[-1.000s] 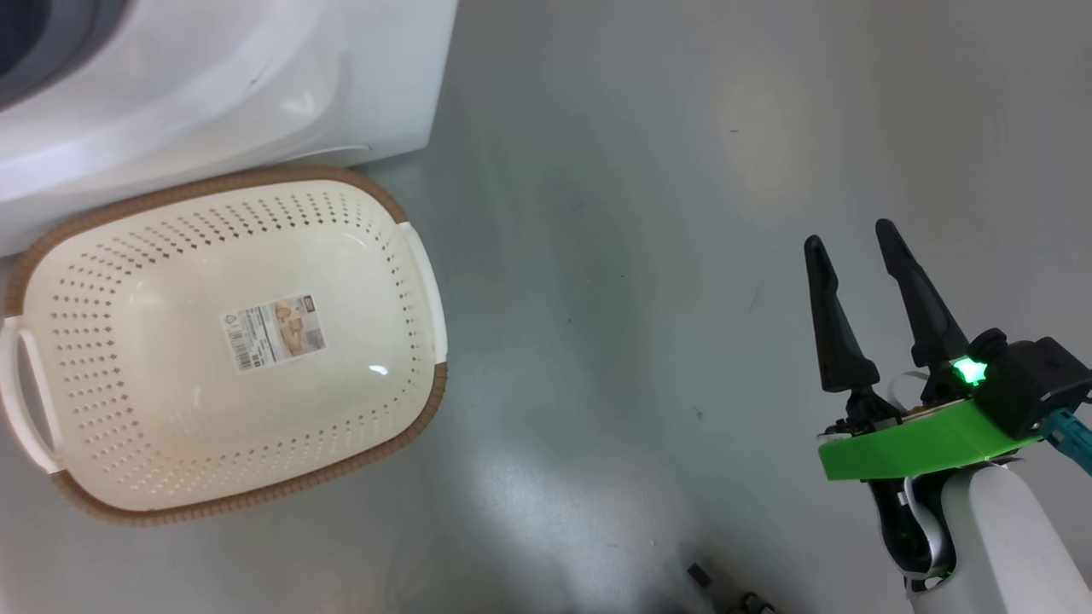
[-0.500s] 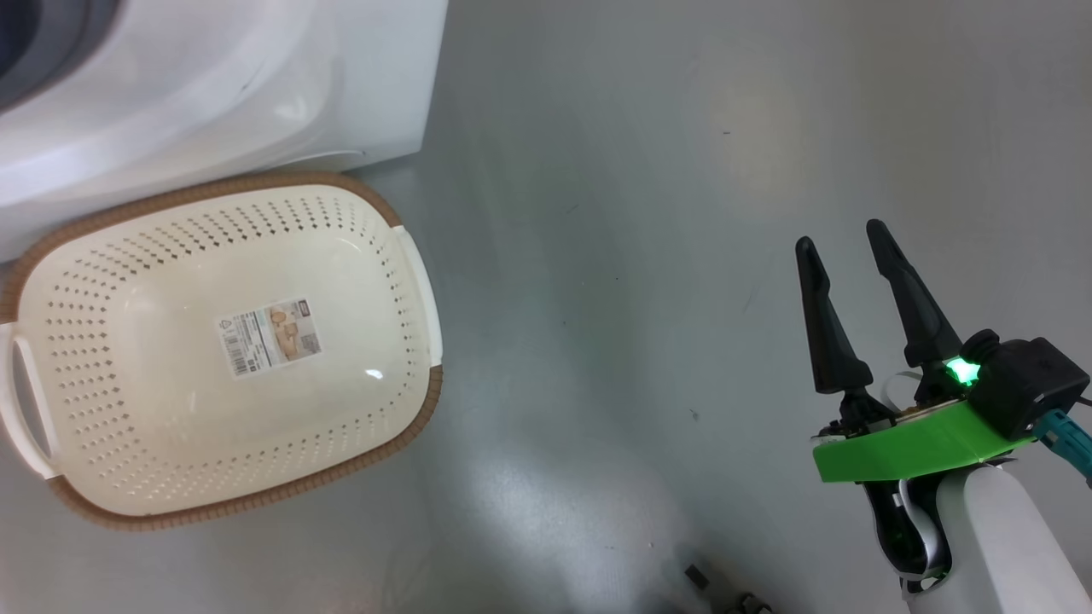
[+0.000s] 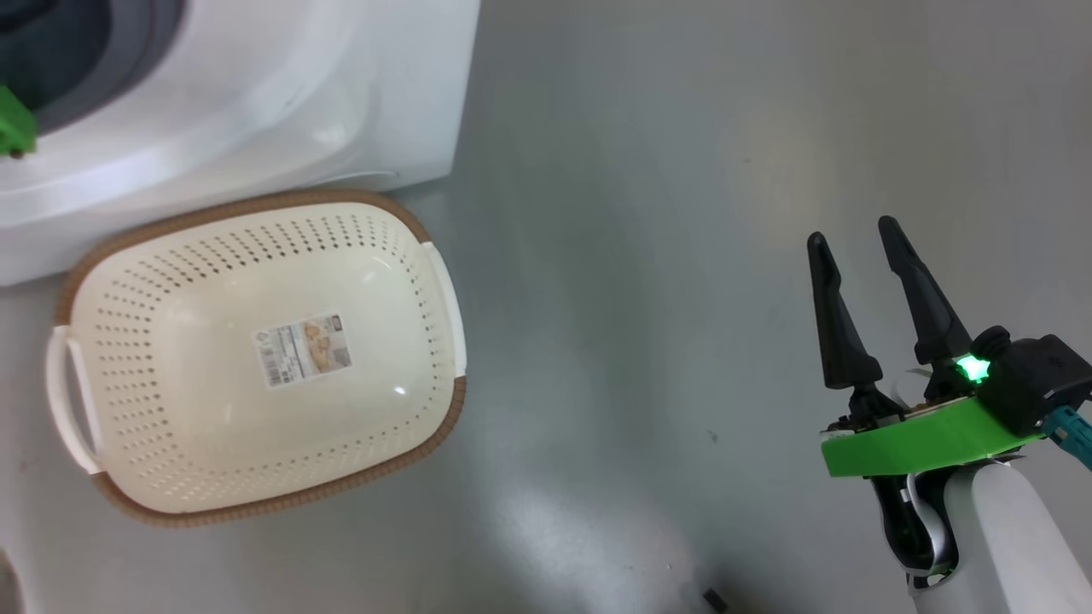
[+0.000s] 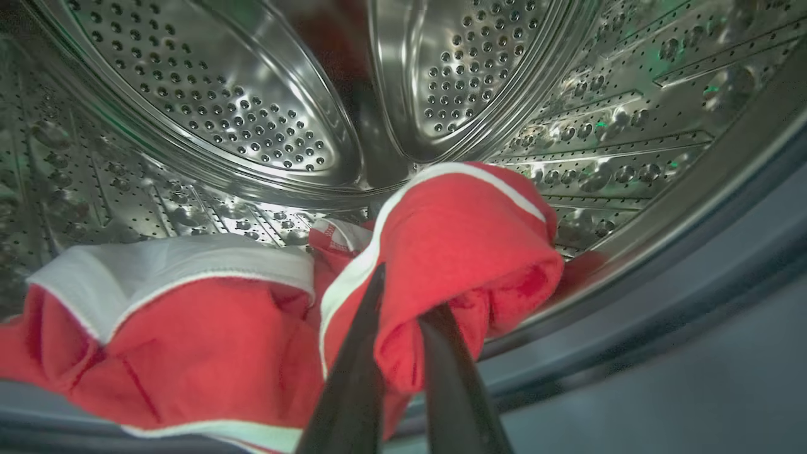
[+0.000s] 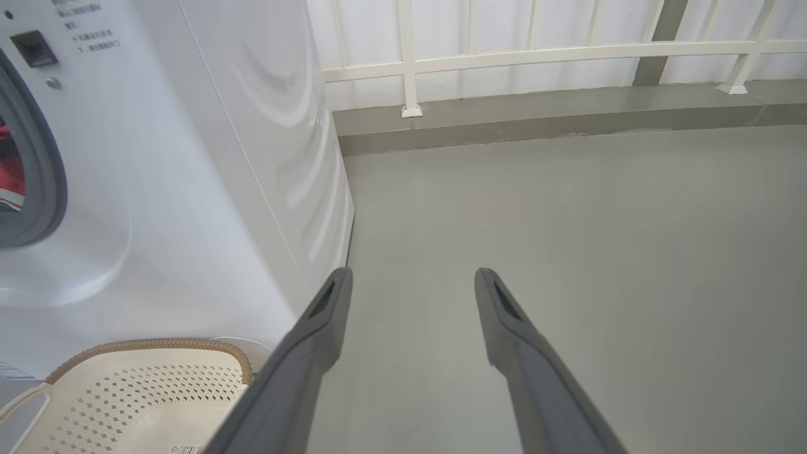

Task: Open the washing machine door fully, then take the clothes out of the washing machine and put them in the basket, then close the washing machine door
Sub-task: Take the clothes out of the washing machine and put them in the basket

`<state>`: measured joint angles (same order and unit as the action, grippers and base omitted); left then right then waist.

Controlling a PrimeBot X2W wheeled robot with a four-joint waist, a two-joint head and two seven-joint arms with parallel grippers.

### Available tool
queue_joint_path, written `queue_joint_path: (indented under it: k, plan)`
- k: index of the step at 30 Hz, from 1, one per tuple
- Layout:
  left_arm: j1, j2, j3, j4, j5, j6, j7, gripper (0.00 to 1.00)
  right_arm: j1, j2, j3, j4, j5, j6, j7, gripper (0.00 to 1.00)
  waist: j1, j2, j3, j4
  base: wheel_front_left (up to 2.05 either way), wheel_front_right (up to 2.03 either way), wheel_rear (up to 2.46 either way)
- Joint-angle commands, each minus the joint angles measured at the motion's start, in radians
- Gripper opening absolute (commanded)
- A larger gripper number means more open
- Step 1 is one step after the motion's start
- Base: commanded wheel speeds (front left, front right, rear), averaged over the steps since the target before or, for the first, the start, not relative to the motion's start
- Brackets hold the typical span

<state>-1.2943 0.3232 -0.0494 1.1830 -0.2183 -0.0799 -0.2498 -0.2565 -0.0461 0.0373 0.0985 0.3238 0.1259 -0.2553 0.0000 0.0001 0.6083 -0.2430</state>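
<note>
Inside the steel drum (image 4: 252, 94) of the washing machine (image 3: 256, 102) lie the red clothes (image 4: 189, 340) with white trim. My left gripper (image 4: 406, 293) is shut on a raised fold of the red fabric (image 4: 466, 252), near the drum's front lip. A green part of the left wrist (image 3: 13, 128) shows at the machine's opening. The cream basket (image 3: 153, 409) stands on the floor in front of the machine, holding nothing but its sticker. My right gripper (image 3: 851, 232) hangs open over bare floor, far to the basket's right. The washing machine door is out of view.
In the right wrist view, the machine's white side (image 5: 252, 157) is on the left, with a corner of the basket (image 5: 145, 378) below it. Grey floor (image 5: 567, 252) stretches to a low kerb and a white railing (image 5: 536, 57) at the back.
The head camera has shifted, so the basket and machine sit further right in the picture. A green part of the left wrist now shows at the opening. The right gripper stays open.
</note>
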Motion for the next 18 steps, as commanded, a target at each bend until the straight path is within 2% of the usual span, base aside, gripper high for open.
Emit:
queue_joint_path:
  k: [1,10,18]
  plan:
    - [0.062,0.037,0.027,-0.071,-0.013,-0.006,-0.012,0.00,0.013,-0.004,0.008,-0.018,-0.007,0.005,-0.006,1.00,0.0000,-0.0001,-0.032,0.024,0.00,0.00,0.00]
    - [0.308,-0.029,0.119,-0.376,-0.018,-0.025,-0.012,0.00,0.051,-0.004,-0.020,-0.008,-0.032,0.005,-0.006,1.00,0.0000,-0.0001,-0.119,0.076,0.00,0.00,0.00]
    - [0.542,-0.130,0.237,-0.642,0.004,-0.044,-0.012,0.00,0.112,-0.004,-0.040,0.003,-0.041,0.005,-0.006,1.00,0.0000,-0.0001,-0.211,0.118,0.00,0.00,0.00]
